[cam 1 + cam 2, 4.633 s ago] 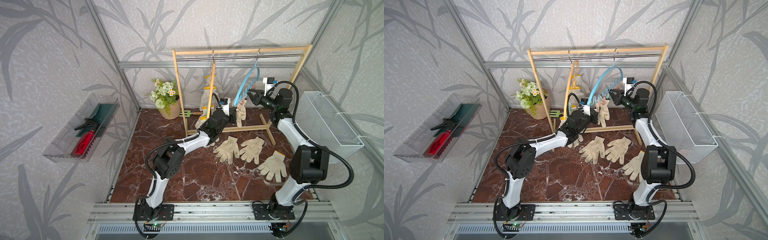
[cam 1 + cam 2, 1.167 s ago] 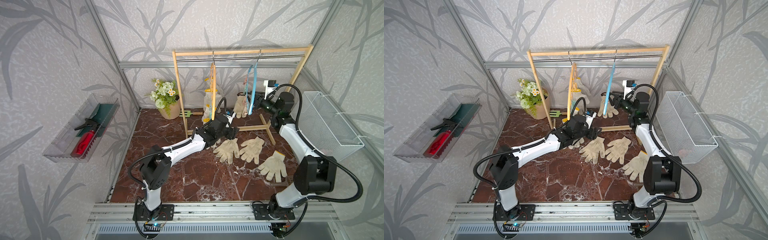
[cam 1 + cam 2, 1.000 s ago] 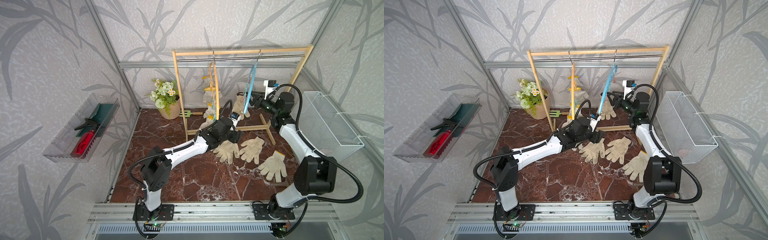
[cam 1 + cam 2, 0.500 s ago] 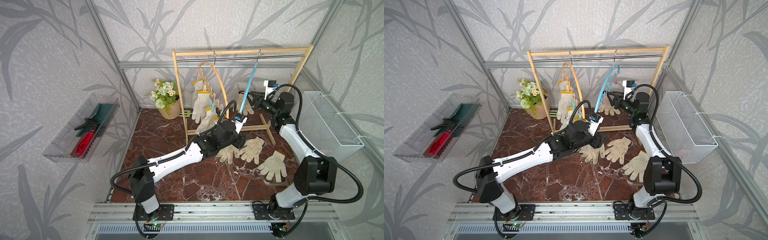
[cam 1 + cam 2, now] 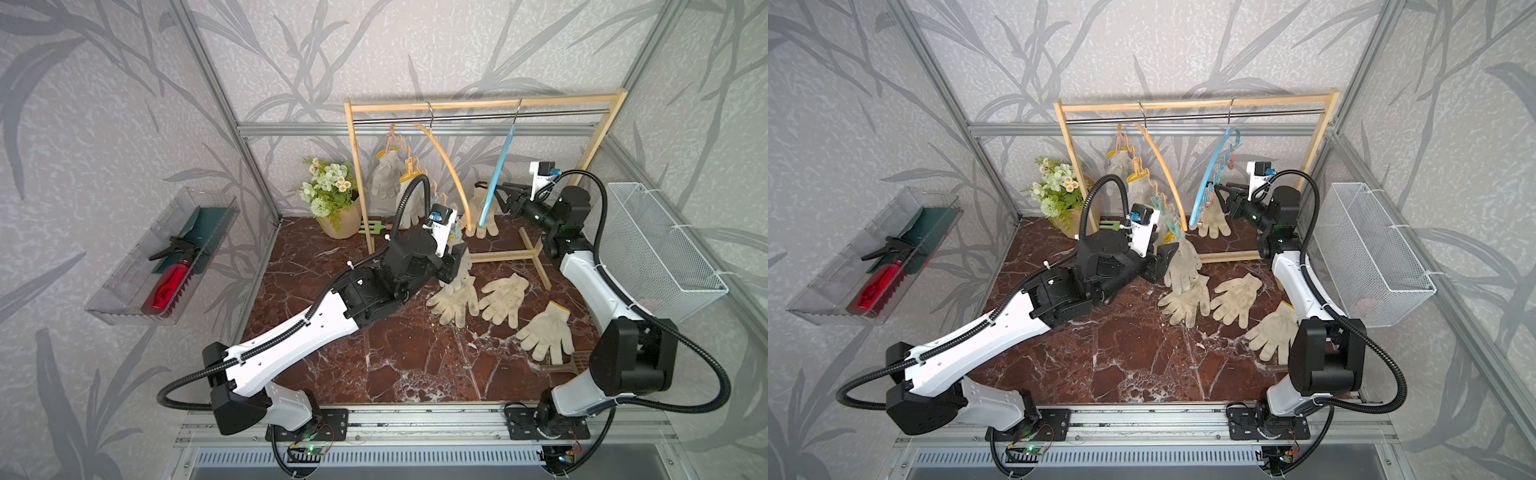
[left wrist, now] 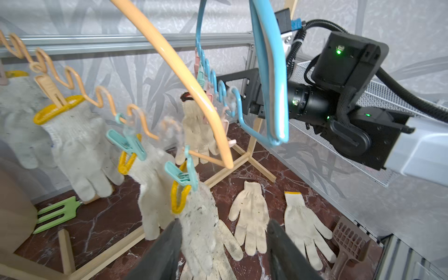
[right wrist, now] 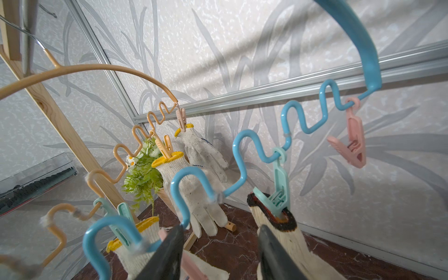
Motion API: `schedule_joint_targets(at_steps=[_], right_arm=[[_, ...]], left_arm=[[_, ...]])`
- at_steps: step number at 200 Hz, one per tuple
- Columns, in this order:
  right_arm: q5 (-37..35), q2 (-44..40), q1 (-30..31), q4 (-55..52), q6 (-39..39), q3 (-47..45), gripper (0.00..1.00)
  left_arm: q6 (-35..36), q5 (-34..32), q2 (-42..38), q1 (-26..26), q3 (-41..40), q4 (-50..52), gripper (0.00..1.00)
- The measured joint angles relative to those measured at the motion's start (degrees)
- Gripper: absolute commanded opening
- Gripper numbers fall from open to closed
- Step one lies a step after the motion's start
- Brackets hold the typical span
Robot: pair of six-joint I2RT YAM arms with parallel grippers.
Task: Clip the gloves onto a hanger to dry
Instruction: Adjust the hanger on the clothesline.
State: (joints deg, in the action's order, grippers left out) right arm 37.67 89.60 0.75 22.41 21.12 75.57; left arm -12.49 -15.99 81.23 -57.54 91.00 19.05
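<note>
Several off-white gloves hang by clips from the orange hanger (image 5: 446, 166) on the wooden rack (image 5: 482, 104). The lowest one (image 6: 201, 213) dangles between the fingers of my left gripper (image 6: 223, 223), resting against one of them; the jaws stand apart, so it is open. Another glove (image 5: 1214, 214), with a dark cuff, is clipped to the blue hanger (image 5: 496, 174). My right gripper (image 7: 220, 230) is open just beside that hanger's wavy bar. Three gloves (image 5: 505, 297) lie flat on the marble floor.
A flower pot (image 5: 332, 195) and a green fork (image 5: 372, 226) sit left of the rack. On the right wall hangs a wire basket (image 5: 660, 249). A clear tray (image 5: 166, 257) with a red bottle is on the left wall. A brown scoop (image 5: 577, 361) lies by the right arm.
My left arm has stretched forward and right to the orange hanger's low end, its jaws opening. The orange hanger has swung round, showing its gloves. The blue hanger has swayed.
</note>
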Motion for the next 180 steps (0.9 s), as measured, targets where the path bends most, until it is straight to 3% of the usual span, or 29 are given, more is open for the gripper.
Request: schedule_joint_targets(at_steps=[34,87,147,180], right_arm=[[-0.9,-1.3,0.5,0.0,-0.3,-0.7,0.53],[-4.8,-5.7,1.0,-0.1,-1.4,-4.8,0.58],[-10.5,-14.9,1.1,-1.4,-2.6,-9.6,0.59],[-11.9,-18.3,1.2,-1.4,-3.0,-10.2,0.59]], left_arm=[[-0.2,-5.4,4.3,0.9,11.5,3.2,0.65],[0.5,-14.0,17.9,1.8,30.5,5.3,0.72],[1.5,-22.0,30.5,2.6,45.7,10.2,0.73],[2.5,-27.1,32.5,2.9,48.2,13.6,0.71]])
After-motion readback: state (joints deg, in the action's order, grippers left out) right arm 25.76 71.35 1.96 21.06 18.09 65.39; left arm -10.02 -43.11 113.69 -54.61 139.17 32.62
